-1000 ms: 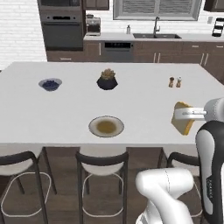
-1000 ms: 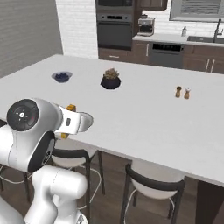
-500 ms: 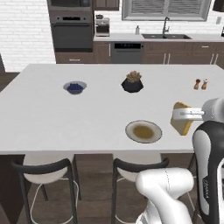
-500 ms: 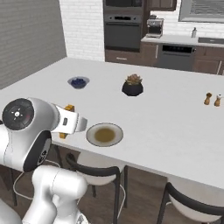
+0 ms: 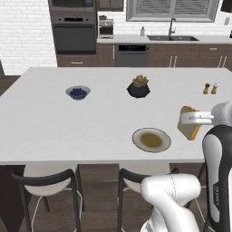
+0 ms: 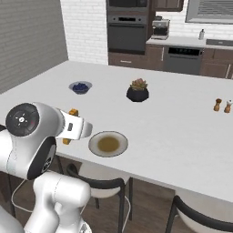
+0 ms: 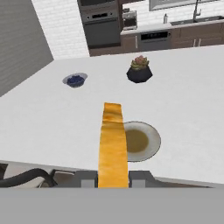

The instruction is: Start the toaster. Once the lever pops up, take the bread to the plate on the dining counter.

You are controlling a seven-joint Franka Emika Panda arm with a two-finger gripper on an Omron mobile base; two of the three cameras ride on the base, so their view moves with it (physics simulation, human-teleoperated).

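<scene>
Bread (image 7: 113,144): one slice clamped in the claw (image 7: 113,177); one plate (image 5: 151,139), two shakers (image 5: 210,88).

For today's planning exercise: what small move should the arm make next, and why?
Probably carry the bread forward over the plate. The gripper holds the slice on edge, and in the hand view the plate lies just beyond it on the dining counter.

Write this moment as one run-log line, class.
gripper: shut on bread | bread: held edge-up, short of plate | plate: bare, on dining counter
</scene>
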